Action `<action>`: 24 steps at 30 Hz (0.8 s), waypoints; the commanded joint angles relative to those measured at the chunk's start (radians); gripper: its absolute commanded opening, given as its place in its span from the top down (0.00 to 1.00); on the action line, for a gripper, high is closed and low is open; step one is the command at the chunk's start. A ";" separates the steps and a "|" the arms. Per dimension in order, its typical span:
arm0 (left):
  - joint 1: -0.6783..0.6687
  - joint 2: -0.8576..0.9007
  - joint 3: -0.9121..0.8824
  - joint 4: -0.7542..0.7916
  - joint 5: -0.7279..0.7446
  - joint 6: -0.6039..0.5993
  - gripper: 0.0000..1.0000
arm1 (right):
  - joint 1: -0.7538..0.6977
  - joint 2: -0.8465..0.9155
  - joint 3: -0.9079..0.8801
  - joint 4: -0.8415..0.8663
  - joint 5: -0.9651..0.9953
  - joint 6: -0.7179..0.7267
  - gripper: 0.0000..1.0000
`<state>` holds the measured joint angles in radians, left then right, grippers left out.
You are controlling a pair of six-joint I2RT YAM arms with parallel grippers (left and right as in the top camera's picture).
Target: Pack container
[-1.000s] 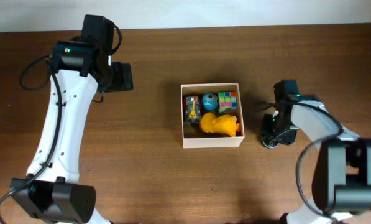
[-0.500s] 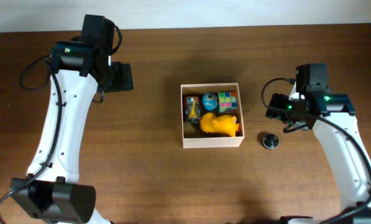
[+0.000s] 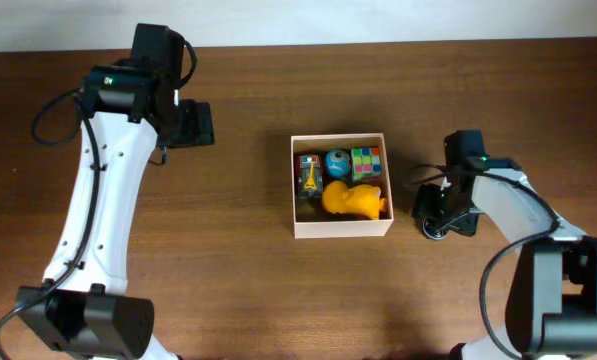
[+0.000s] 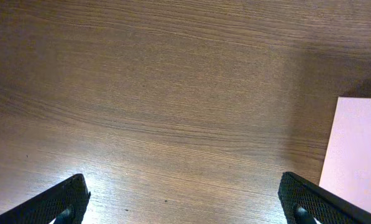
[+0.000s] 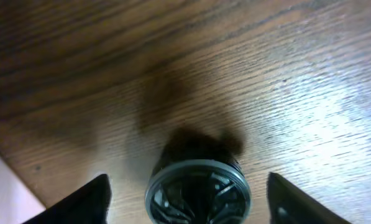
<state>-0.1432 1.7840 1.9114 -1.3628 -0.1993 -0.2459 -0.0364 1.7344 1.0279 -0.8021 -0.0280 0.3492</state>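
Note:
The container [image 3: 341, 229] is a square white box with a tan inside, at the table's middle. It holds a yellow toy [image 3: 354, 200], a colour cube [image 3: 366, 161], a blue ball [image 3: 337, 163] and a small figure [image 3: 309, 176]. Its white wall also shows in the left wrist view [image 4: 358, 155]. A small black round wheel-like toy [image 3: 436, 228] lies on the table right of the box. My right gripper [image 3: 442, 211] is low over it, open, its fingers either side of the toy [image 5: 197, 193]. My left gripper [image 3: 190, 124] is open and empty at the far left.
The wooden table [image 3: 228, 280] runs to a pale wall at the back. Nothing else lies on it. In the left wrist view only bare wood [image 4: 173, 93] shows beside the box.
My right arm rose and moved right, leaving the black toy on the table, then came back down over it. The left arm and the box have not moved.

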 commanded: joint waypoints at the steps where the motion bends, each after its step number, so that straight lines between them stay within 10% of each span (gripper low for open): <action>1: 0.002 -0.023 0.017 0.000 -0.007 0.016 0.01 | 0.002 0.024 -0.004 0.007 -0.005 0.008 0.30; 11: 0.002 -0.023 0.017 0.000 -0.007 0.016 0.01 | 0.002 0.027 -0.083 0.081 -0.005 0.026 0.31; 24: 0.002 -0.023 0.016 0.000 -0.007 0.016 0.01 | 0.003 -0.030 -0.027 0.051 -0.013 0.022 0.56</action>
<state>-0.1432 1.7840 1.9114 -1.3628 -0.1993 -0.2459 -0.0360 1.7458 0.9703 -0.7280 -0.0208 0.3676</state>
